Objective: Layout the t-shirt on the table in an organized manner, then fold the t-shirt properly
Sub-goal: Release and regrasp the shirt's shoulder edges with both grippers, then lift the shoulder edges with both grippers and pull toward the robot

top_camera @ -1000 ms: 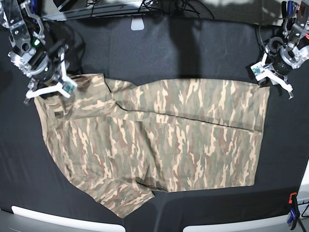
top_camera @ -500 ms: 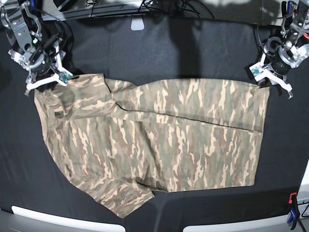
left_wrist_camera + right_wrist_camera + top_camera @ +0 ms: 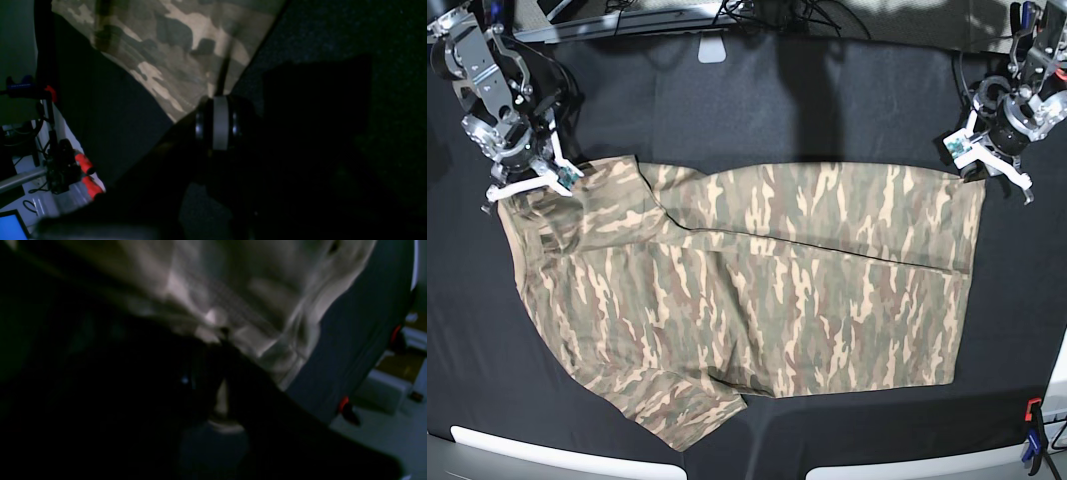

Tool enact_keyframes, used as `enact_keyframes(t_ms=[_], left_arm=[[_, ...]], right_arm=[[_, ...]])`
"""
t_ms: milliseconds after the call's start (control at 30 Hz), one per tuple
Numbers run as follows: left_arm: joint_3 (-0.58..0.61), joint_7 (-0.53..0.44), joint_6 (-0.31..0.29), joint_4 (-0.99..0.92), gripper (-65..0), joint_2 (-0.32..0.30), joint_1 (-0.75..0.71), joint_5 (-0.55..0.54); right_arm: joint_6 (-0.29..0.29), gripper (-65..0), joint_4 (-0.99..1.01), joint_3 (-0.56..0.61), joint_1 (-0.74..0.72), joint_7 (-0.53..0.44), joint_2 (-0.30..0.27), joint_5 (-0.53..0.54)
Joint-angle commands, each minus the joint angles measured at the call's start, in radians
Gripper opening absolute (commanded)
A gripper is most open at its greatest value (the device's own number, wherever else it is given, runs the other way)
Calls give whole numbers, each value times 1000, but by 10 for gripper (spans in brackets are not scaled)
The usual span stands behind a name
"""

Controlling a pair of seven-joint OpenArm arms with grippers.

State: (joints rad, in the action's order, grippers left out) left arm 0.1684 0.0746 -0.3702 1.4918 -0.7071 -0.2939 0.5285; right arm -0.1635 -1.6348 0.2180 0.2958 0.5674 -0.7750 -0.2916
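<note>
Base view: the t-shirt (image 3: 747, 285), a camouflage garment in tan, olive, brown and cream, lies spread across the middle of the counter (image 3: 757, 100), which is covered in matte black cloth. The garment's long axis runs from 9 o'clock to 3 o'clock. A straight hem edge stands at 3 o'clock; one sleeve projects toward 7 o'clock, and a fold line crosses the upper half of the cloth.

The right gripper (image 3: 532, 182) sits at 10 o'clock in the base view, directly on the upper corner of the t-shirt there. Right wrist view: pale, blurred cloth (image 3: 253, 290) bunches against the dark gripper (image 3: 222, 340); the picture is too dark and smeared to tell how far the jaws stand apart or whether cloth is pinched between them.

The left gripper (image 3: 989, 165) sits at 2 o'clock in the base view, at the opposite upper corner of the garment. Left wrist view: the gripper (image 3: 218, 96) has its jaws drawn together, meeting the tip of the camouflage corner (image 3: 186, 43); the contact itself lies in shadow, so a firm hold on the cloth cannot be confirmed.

A red-and-black clamp (image 3: 83, 173) shows at 8 o'clock in the left wrist view, beyond the counter's edge. Another clamp (image 3: 1033, 430) stands at 4 o'clock in the base view.
</note>
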Motion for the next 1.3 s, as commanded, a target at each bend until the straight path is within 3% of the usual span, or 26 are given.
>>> enact_keyframes(t_ms=[0,133,300,467,633,800,967,1033,1133,1167,1267], left_arm=[[-7,2,8,8,-650,-19,-4,-13],[-11,79,116,49,-650,-54,-48,-150],[-11,142,120,183,-650,-150,-185,-272],[-11,187,121,261,-650,-201,-322,-272],[-11,187,131,290,-650,-222,-425,-268],[-11,195,144,310,-650,-222,-470,-230],[-11,279,143,336,-650,-222,-471,-226],[-11,328,142,354,-650,-222,-471,-227],[-11,418,141,391,-413,-225,-472,-229],[-11,453,137,407,-364,-228,-474,-237],[-11,565,79,460,-336,-256,-474,-297]], right_arm=[[20,-637,-21,-8,5,18,-26,-13],[92,-650,-97,-8,101,18,-77,-13],[208,-650,-208,-11,276,74,-154,-41],[261,-650,-243,-64,464,100,-155,-137],[357,-650,-244,-117,628,100,-148,-205],[430,-650,-249,-121,688,101,-148,-259],[433,-650,-308,-121,688,130,-148,-254],[427,-599,-352,-121,688,182,-148,-255],[382,-521,-418,-121,692,212,-148,-242],[372,-513,-439,-121,702,211,-150,-227],[357,-513,-499,-121,734,212,-153,-224]])
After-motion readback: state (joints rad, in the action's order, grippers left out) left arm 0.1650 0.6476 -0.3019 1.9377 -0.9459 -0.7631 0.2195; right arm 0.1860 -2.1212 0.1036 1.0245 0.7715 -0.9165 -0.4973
